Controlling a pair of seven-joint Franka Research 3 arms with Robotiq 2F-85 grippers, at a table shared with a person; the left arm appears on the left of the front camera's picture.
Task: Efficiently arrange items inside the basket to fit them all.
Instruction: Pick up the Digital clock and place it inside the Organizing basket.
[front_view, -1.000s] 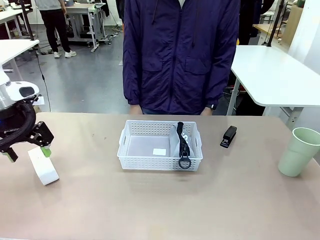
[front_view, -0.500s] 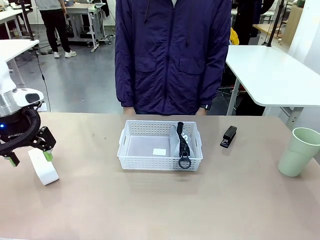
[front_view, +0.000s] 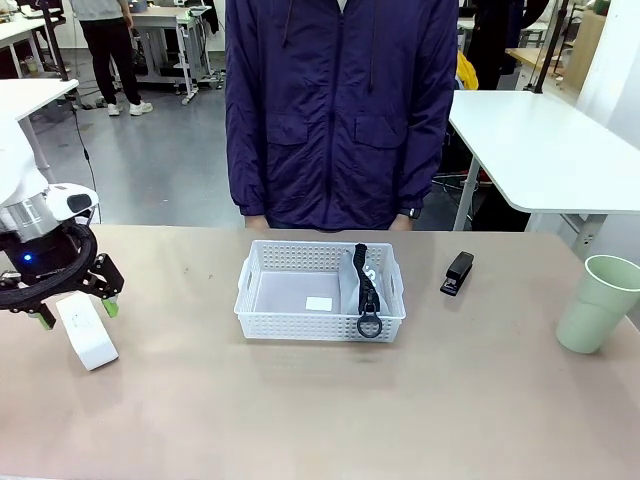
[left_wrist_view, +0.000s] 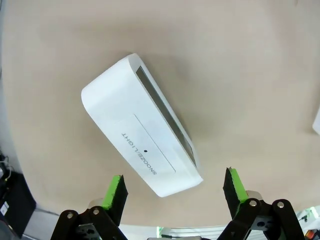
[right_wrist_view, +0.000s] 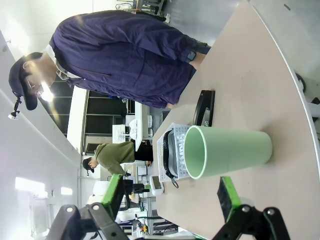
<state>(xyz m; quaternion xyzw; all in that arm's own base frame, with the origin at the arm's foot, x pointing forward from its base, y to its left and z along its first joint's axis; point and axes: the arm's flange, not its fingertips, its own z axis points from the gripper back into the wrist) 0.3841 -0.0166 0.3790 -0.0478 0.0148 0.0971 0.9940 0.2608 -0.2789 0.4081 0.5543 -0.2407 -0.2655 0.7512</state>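
The white basket (front_view: 262, 297) stands mid-table with the grey pouch (front_view: 352, 287) upright in its right end, black strap and ring hanging over the front wall. At the table's left lies the white block (front_view: 88, 332), also seen in the left wrist view (left_wrist_view: 145, 127). My left gripper (front_view: 77, 312) hovers open just above the block's far end, fingers (left_wrist_view: 115, 192) astride it without touching. The black stapler (front_view: 459, 273) lies right of the basket. At far right stands the pale green cup (front_view: 597, 303). My right gripper (right_wrist_view: 170, 195) is open, facing the cup (right_wrist_view: 227, 152) from a short distance.
A person in a dark blue jacket (front_view: 340, 110) stands at the far edge, behind the basket. A small white label (front_view: 319, 303) lies on the basket floor. Bare tabletop stretches along the front. In the right wrist view the stapler (right_wrist_view: 205, 107) and basket (right_wrist_view: 167, 145) lie beyond the cup.
My left gripper has shifted a little to the right over the white block, still open. The block has not moved. The person has stepped slightly left.
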